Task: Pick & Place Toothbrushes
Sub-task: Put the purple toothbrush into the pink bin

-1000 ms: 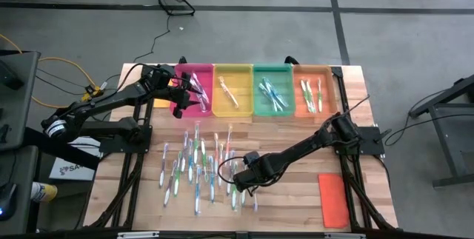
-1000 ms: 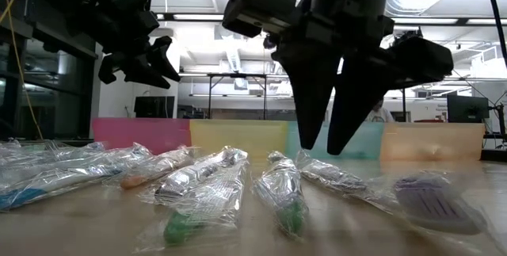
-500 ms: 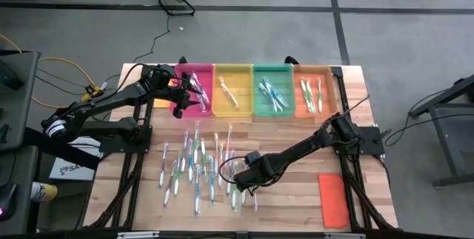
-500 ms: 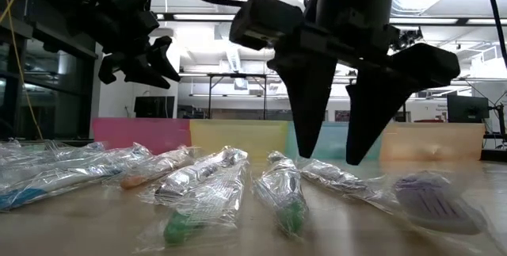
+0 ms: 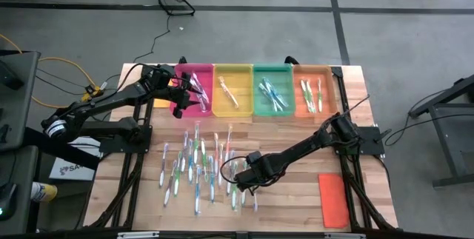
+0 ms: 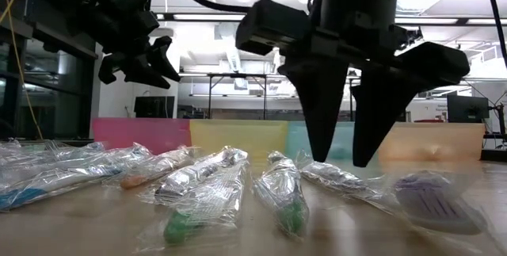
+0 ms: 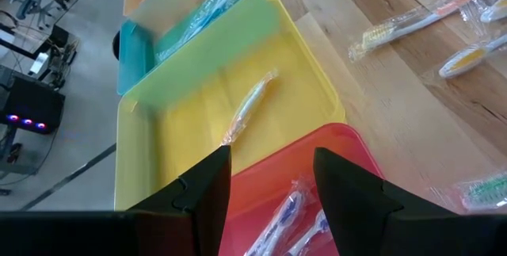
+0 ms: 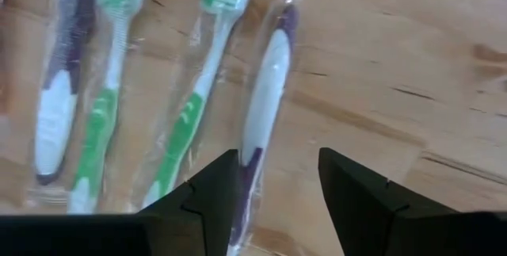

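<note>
The right tool (image 5: 238,180) hangs low over the lower middle of the high view, its two dark fingers (image 8: 360,196) spread apart and holding nothing. Between them, in the right wrist view, lies a wrapped white and purple toothbrush (image 8: 261,105) flat on the wooden surface (image 5: 296,139). Just beside it lie two green and white ones (image 8: 198,89), also in clear wrappers. In the low view the fingertips hang just above the wrapped brushes, not touching them.

Around this tool the loose toothbrushes (image 5: 196,165) are scattered across the middle of the surface, mostly lying lengthwise toward the trays.

The left tool (image 5: 180,95) sits at the upper left of the high view, above the pink tray (image 5: 185,69). Its fingers are apart and empty, and in the left wrist view they frame the edge where the pink tray meets the yellow tray (image 7: 158,153).

Along the upper edge run four trays: pink, yellow, green tray (image 5: 270,67) and orange tray (image 5: 311,67), each holding a few brushes except the yellow, which holds one. An orange lid (image 5: 333,198) lies flat at the lower right.
</note>
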`<action>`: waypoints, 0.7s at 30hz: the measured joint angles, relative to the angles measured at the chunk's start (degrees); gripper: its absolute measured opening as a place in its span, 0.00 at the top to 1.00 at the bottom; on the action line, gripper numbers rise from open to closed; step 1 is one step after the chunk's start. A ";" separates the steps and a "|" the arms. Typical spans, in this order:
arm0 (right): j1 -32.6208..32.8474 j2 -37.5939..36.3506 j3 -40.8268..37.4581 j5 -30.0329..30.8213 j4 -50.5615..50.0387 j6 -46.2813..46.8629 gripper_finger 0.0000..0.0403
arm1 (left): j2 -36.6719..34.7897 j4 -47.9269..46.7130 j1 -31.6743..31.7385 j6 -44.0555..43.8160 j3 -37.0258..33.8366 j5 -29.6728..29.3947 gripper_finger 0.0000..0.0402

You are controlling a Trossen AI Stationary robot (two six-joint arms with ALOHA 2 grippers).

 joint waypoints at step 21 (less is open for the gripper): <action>-0.03 1.79 0.07 -2.68 -5.40 -1.86 0.95 | 0.00 -0.02 0.02 -0.12 0.00 0.13 0.56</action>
